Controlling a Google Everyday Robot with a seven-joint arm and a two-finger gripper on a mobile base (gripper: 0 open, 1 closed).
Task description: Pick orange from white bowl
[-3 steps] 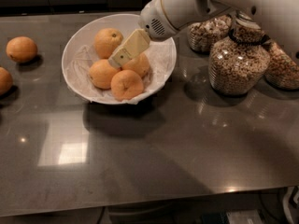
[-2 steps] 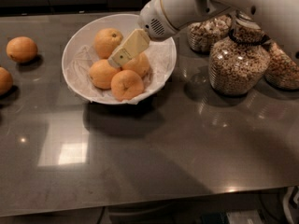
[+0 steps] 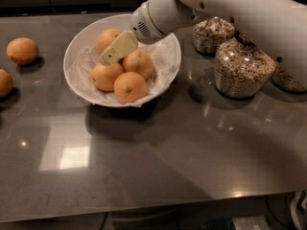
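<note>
The white bowl (image 3: 80, 83) with a crinkled paper lining stands on the dark counter, left of centre at the back. It holds several oranges: one at the back (image 3: 108, 37), one at the left (image 3: 105, 76), one at the right (image 3: 139, 63) and one at the front (image 3: 130, 87). My gripper (image 3: 117, 49) reaches down from the upper right on its white arm into the bowl. Its cream tip sits among the back, left and right oranges, just over them. I cannot tell which orange it touches.
Two loose oranges lie on the counter at the far left (image 3: 21, 50) and at the left edge (image 3: 4, 83). Glass cereal jars stand to the right of the bowl (image 3: 243, 70) and behind it (image 3: 213, 34). The counter's front edge runs along the bottom.
My gripper has shifted left, further over the middle of the bowl. The bowl and the oranges have not moved.
</note>
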